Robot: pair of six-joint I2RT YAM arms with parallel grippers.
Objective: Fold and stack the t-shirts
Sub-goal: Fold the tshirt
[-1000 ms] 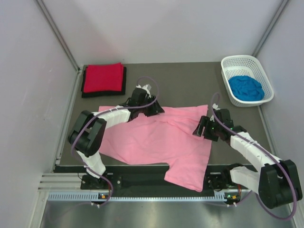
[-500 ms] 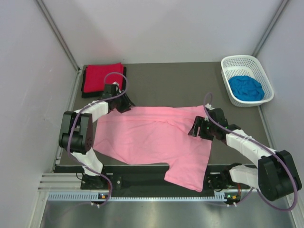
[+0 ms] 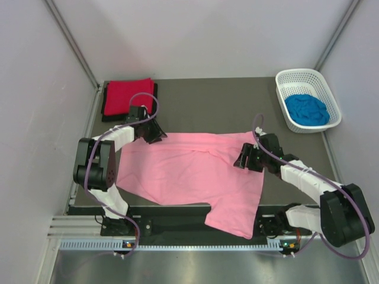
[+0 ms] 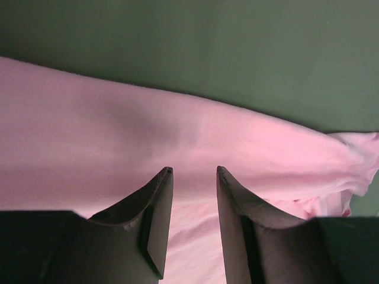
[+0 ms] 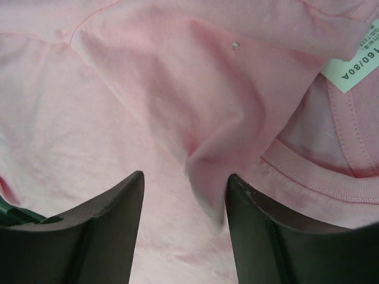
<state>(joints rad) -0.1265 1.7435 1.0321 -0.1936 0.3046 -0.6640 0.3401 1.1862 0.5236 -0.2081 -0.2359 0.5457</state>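
Over the pink t-shirt [image 3: 195,171] your left gripper [image 4: 193,170] is half open, right gripper [image 5: 185,176] closing, both empty; grab that collar fold [image 5: 204,157] and it'll bunch.

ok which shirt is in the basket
The blue shirt, crumpled in the basket; the red shirt and black shirt are folded back left, the pink shirt spread out.

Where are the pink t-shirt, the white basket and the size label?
pink t-shirt [image 3: 195,171], top external view, middle of the spread cloth.
white basket [image 3: 301,72], top external view, far rim.
size label [image 5: 353,57], right wrist view, middle of the white tag.
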